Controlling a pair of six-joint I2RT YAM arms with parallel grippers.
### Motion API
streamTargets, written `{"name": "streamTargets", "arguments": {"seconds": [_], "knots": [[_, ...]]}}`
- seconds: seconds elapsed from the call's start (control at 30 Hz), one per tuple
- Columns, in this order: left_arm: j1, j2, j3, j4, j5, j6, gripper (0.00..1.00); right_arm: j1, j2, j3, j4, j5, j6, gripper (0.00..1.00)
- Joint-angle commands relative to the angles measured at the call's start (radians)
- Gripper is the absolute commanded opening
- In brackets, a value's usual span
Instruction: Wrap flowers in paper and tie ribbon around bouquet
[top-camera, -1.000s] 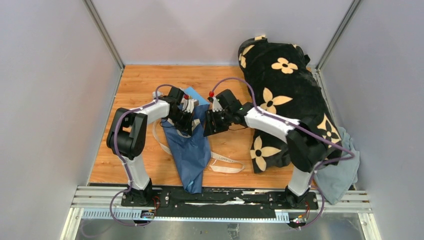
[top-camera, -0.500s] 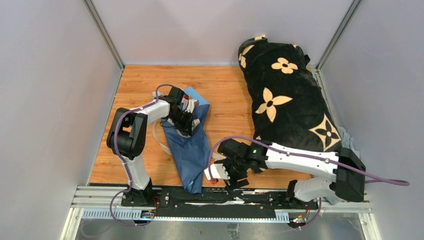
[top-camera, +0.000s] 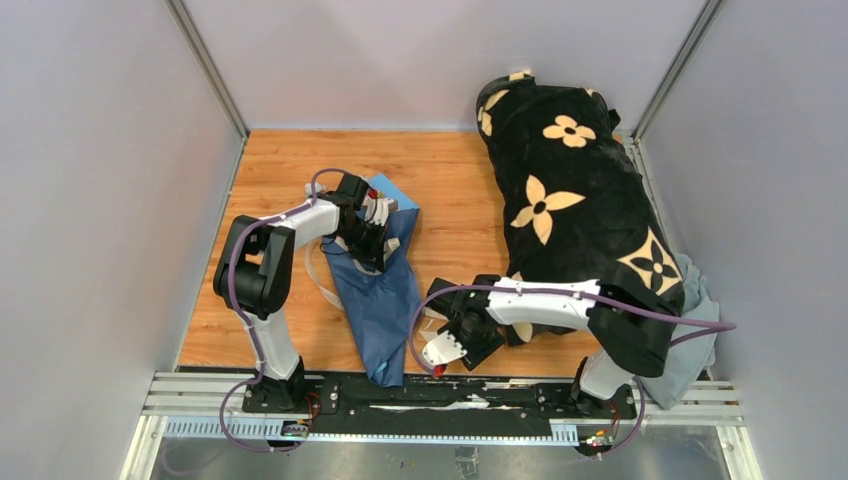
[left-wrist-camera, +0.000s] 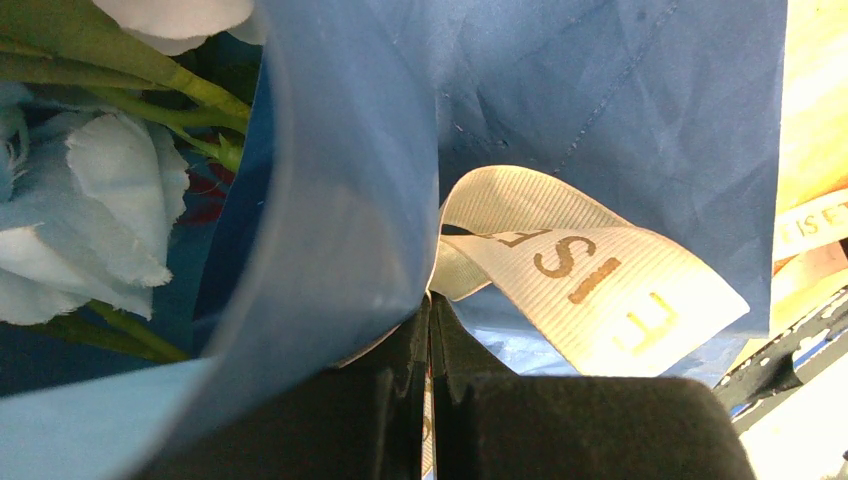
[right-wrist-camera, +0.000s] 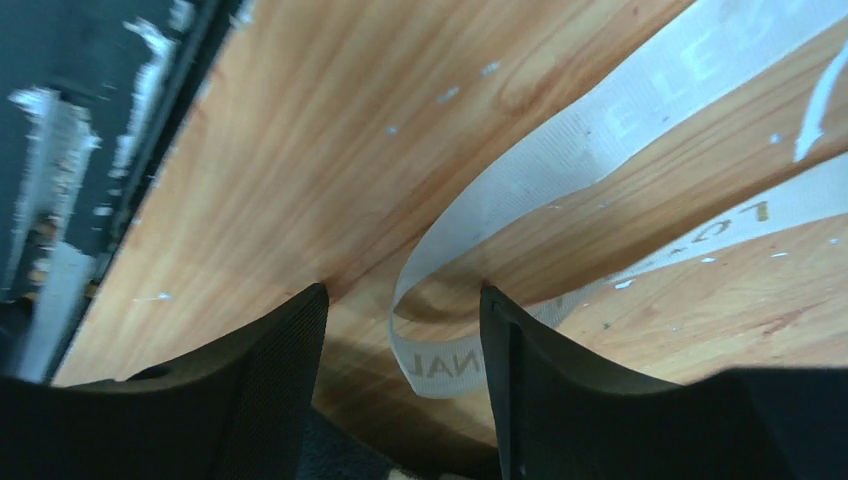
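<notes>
Step in hand: the right arm picks up the free ribbon end so it can go round the bouquet.

- Bouquet (top-camera: 380, 300) lies on the table (top-camera: 300, 170) left of centre, wide end toward 12 o'clock, tip toward 6.
- Paper (left-wrist-camera: 600, 90) is folded over the flowers (left-wrist-camera: 110, 200). Pale blooms and green stems show inside the curl in the left wrist view.
- Left gripper (left-wrist-camera: 430, 330) is clenched at the bouquet's upper part. The ribbon (left-wrist-camera: 590, 270) comes out of the closed jaws as a loop. The light-blue paper edge seems pinched in there too, but this cannot be confirmed.
- Right gripper (right-wrist-camera: 402, 300) is released, low over the wood at about 4 o'clock of the bouquet, near the front rail. Its 2 fingers stand either side of a ribbon bend that lies flat on the table and holds nothing.
- Blanket (top-camera: 570, 190) sits at 2 o'clock and the grey cloth (top-camera: 690, 350) at 4 o'clock. Both are clear of the work.

To do it well:
1. Lower the right fingers until they touch the wood, since the band is thin and flat.
2. Centre the bend between the pads and close fully.
3. Lift only a little, then pull gently toward 3 o'clock.
4. The left pinch should hold firm as the anchor.
5. A hard tug risks dragging the bouquet or opening the paper fold.
</notes>
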Motion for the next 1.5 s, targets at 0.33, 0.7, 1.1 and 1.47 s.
{"name": "streamTargets", "arguments": {"seconds": [0.33, 0.7, 1.1, 1.47], "knots": [[-0.001, 0.009, 0.047, -0.050, -0.115, 0.054, 0.00, -0.212, -0.088, 0.099, 0.072, 0.237, 0.090, 0.00], [-0.013, -0.003, 0.105, -0.074, -0.132, 0.099, 0.00, -0.421, -0.508, 0.209, 0.174, -0.045, 0.160, 0.00], [-0.036, -0.022, 0.127, -0.093, -0.081, 0.123, 0.00, -0.462, -0.568, 0.242, 0.705, -0.652, 0.634, 0.00], [-0.033, 0.009, 0.145, -0.091, 0.020, 0.101, 0.00, -0.223, 0.014, 0.025, 1.686, -0.614, 1.325, 0.00]]}}
